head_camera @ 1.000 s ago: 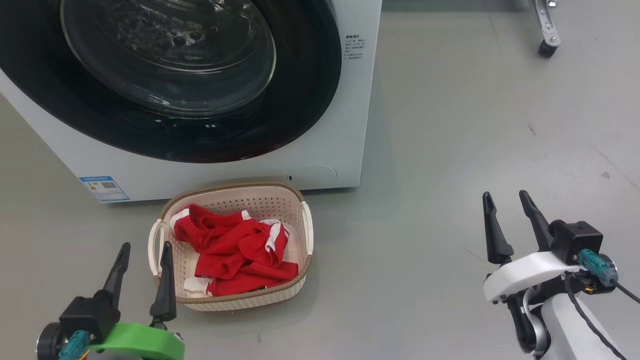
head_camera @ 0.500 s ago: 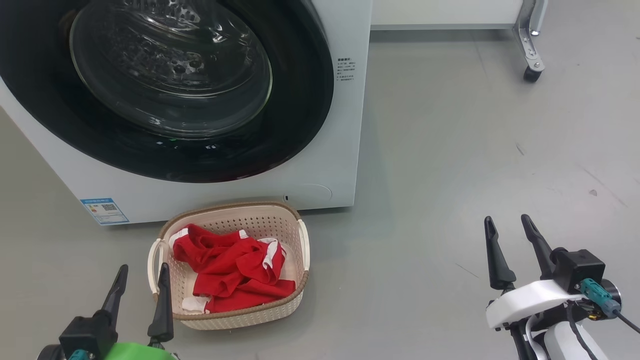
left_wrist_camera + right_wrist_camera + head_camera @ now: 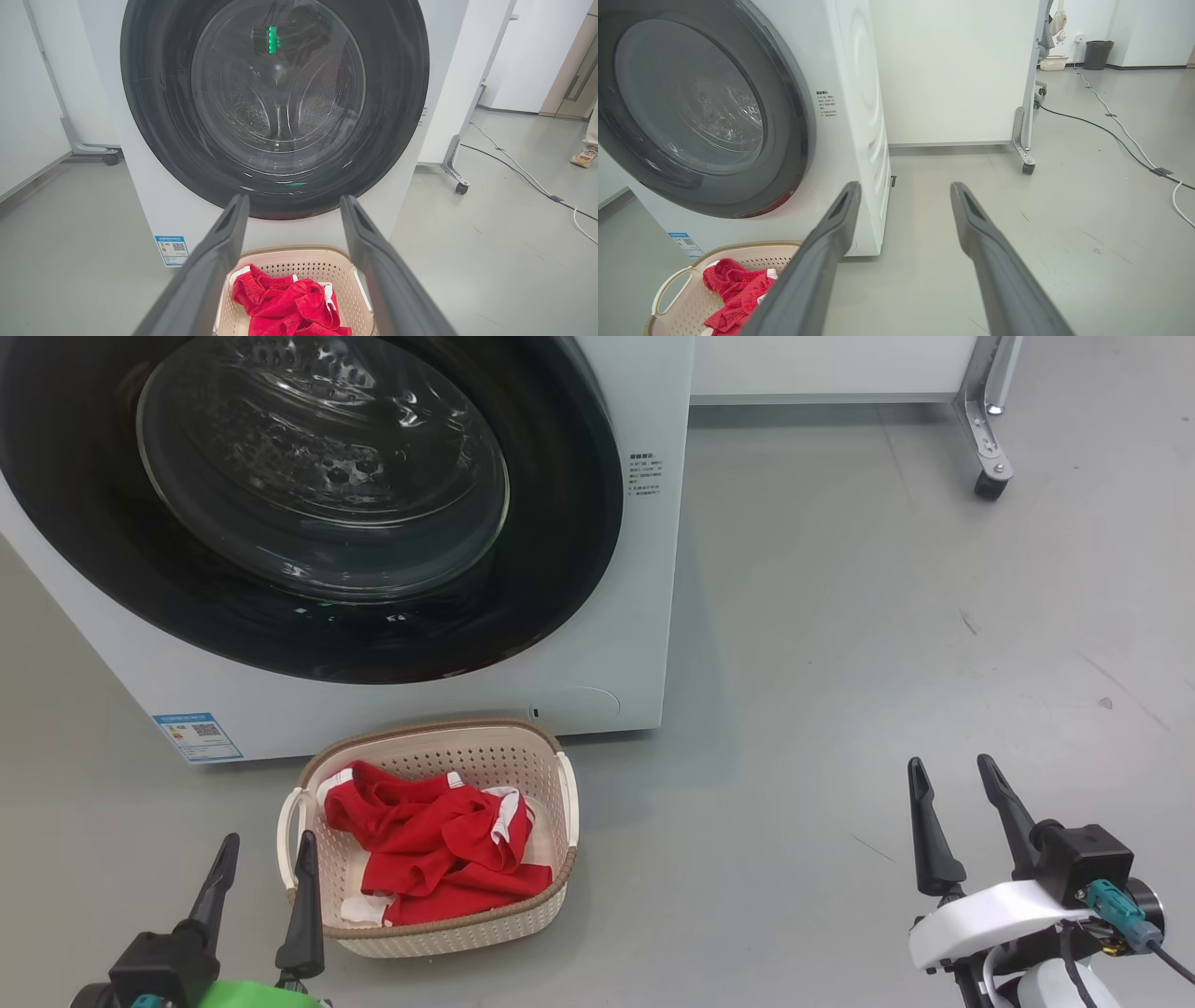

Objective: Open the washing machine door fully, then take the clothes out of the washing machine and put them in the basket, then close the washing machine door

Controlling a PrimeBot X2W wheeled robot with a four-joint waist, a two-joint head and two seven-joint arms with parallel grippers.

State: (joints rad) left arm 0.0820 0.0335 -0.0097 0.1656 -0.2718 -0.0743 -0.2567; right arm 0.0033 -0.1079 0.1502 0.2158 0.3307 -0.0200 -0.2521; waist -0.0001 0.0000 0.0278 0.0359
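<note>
Head view: the clothes (image 3: 434, 854) lie heaped in the basket (image 3: 439, 747) on the floor (image 3: 840, 663), just before the washing machine (image 3: 644, 616), the washing machine door (image 3: 560, 569) shut; the left gripper (image 3: 269, 840), spread and empty, hovers beside the basket, the right gripper (image 3: 949, 763), spread too, well apart

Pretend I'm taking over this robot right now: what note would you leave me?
The left gripper is open and empty, beside the basket.
The right gripper is open and empty, over bare floor.
The red clothes lie in the basket, which stands in front of the washing machine.
The washing machine door looks shut.
Done: clothes out, door closed.
Left: apparently nothing; no red shows through the glass.
</note>
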